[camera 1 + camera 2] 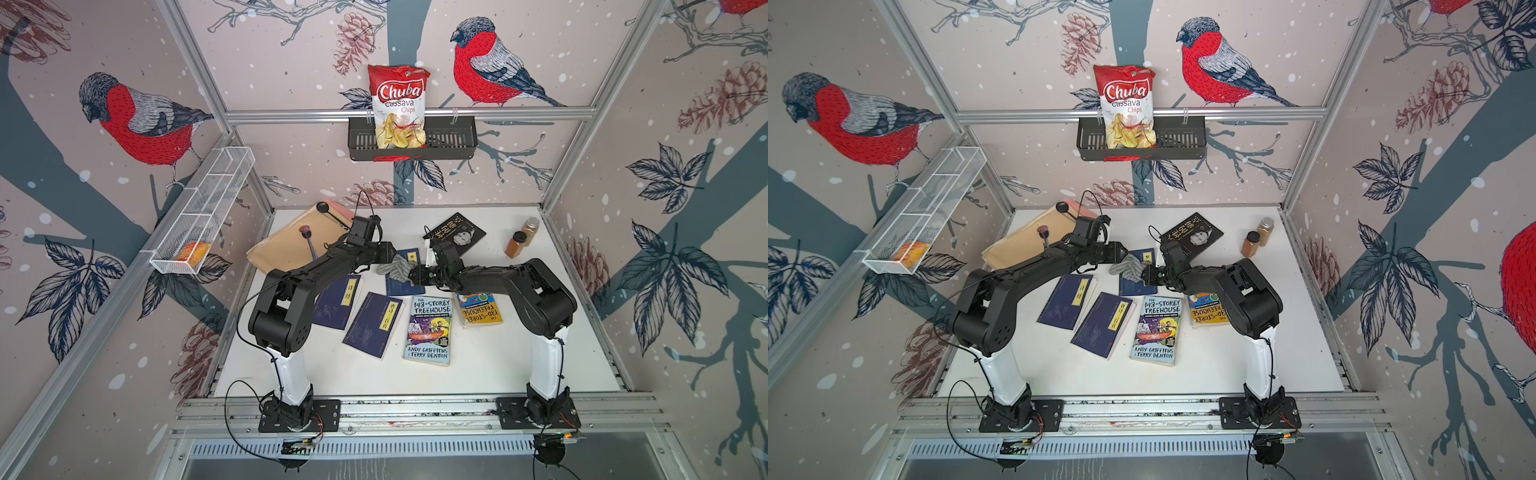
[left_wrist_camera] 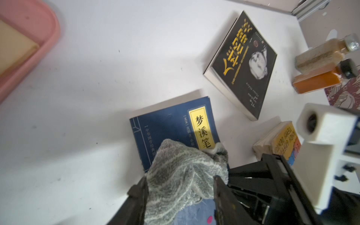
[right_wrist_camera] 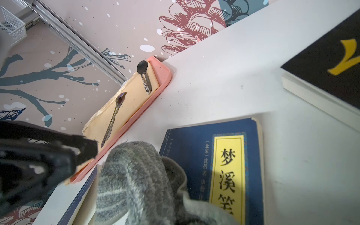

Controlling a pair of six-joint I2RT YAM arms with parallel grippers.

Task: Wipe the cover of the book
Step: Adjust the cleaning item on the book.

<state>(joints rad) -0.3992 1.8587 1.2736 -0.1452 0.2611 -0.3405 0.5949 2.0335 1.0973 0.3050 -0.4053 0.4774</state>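
A dark blue book [image 1: 410, 255] [image 1: 1148, 254] with a yellow title strip lies flat at the middle of the white table. A grey striped cloth [image 1: 395, 268] [image 1: 1128, 267] is bunched over its near-left part. In the left wrist view the cloth [image 2: 181, 167] sits between the spread fingers of my left gripper [image 2: 181, 179], covering part of the book [image 2: 171, 124]. My right gripper [image 1: 414, 274] meets the cloth's other end. In the right wrist view the cloth [image 3: 136, 175] runs down to the hidden jaws, over the book [image 3: 229, 155].
A black book [image 1: 455, 232] lies behind, with two spice bottles [image 1: 516, 244] to its right. Two blue books [image 1: 338, 301], a Treehouse book [image 1: 430, 330] and a yellow book [image 1: 480, 313] lie in front. A pink tray [image 3: 161, 81] with a folder and spoons sits at the back left.
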